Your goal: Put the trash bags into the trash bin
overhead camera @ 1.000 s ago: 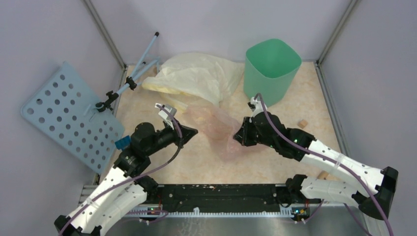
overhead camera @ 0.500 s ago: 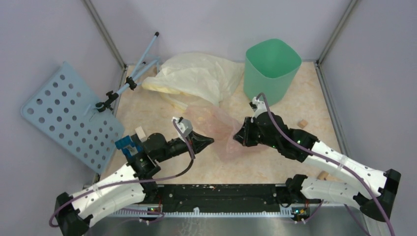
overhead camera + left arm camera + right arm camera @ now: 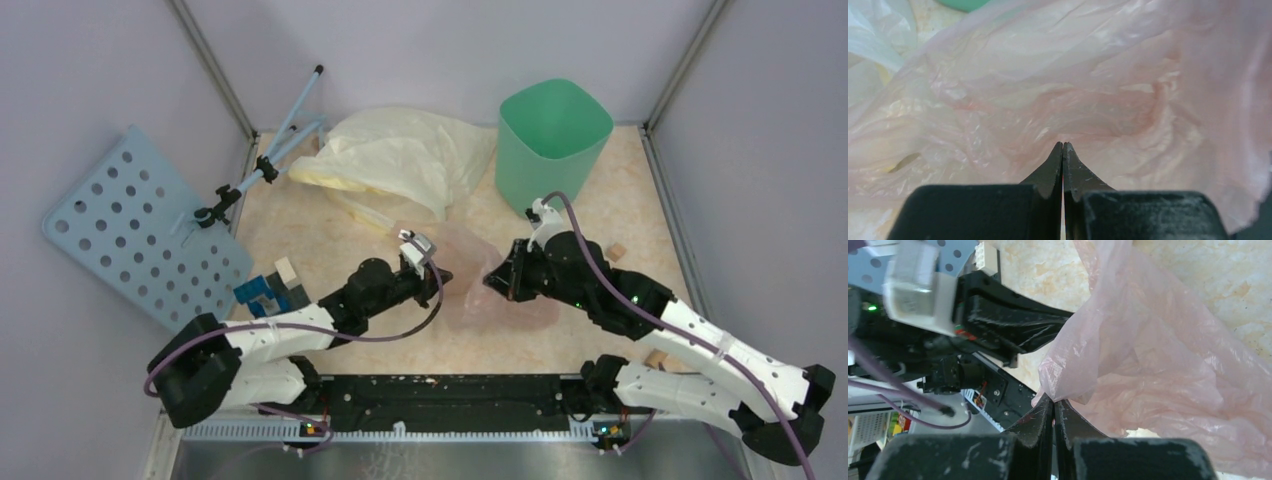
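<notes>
Step in hand: getting a hold on the pink bag [image 3: 468,282] ahead of the carry to the bin [image 3: 540,172].

- R gripper [image 3: 1053,402]: clamped tight on a fold at the bag's edge. Film bunches out from its tips; the rest sags to the table [image 3: 300,230].
- L gripper [image 3: 1063,146]: tips pressed together, nothing seen betw. them. Nose is up against the bag's left side, film just beyond. Reads as a one-arm hold.
- Pink bag: mid-table, betw. the two grippers, not in the bin.
- Bin: upright, far right, mouth open, beyond R arm, apart from the bag.
- Yellow bag [image 3: 400,155]: far centre, near the pink one's top edge. Can't tell if they overlap.

Next, prob.: L opens and takes a second pinch, or R lifts alone. Either way the bag must clear the rim before letting go. Thin film could drape over the rim.
</notes>
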